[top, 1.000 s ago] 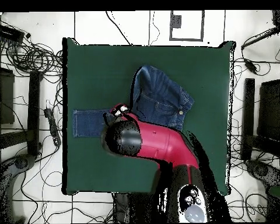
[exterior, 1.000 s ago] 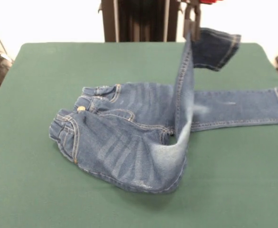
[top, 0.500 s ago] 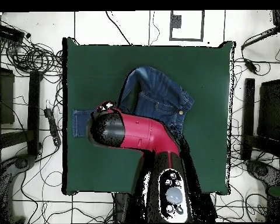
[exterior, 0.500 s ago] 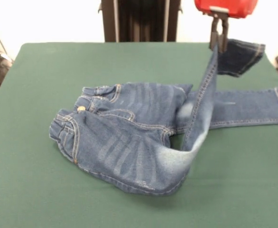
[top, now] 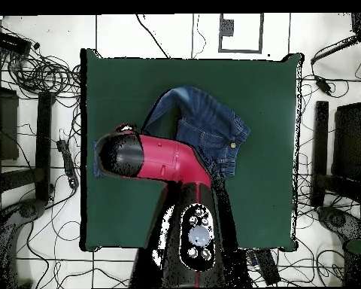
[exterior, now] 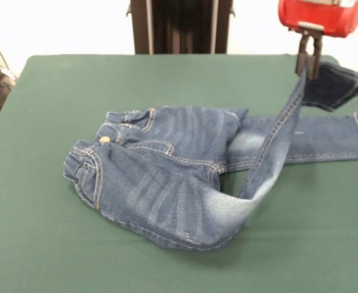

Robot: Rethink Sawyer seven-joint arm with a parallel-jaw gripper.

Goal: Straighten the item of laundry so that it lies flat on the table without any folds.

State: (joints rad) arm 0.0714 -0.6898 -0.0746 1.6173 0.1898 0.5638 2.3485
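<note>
A small pair of blue denim jeans (exterior: 167, 177) lies on the green table (exterior: 38, 232), waistband at the left in the front view. One leg lies flat toward the right edge. The other leg rises from the crotch up to my gripper (exterior: 308, 66), which is shut on it near the cuff (exterior: 335, 85); the cuff hangs over behind the gripper. In the overhead view the jeans (top: 206, 124) show beside the red arm, which hides the gripper and the flat leg.
Cables and stands (top: 33, 113) crowd the floor around the table (top: 266, 196) in the overhead view. The lifted leg is near the table's right edge (exterior: 350, 73) in the front view.
My gripper has carried the held leg to the right in the front view, stretching it out lower and longer. The body of the jeans has stayed in place.
</note>
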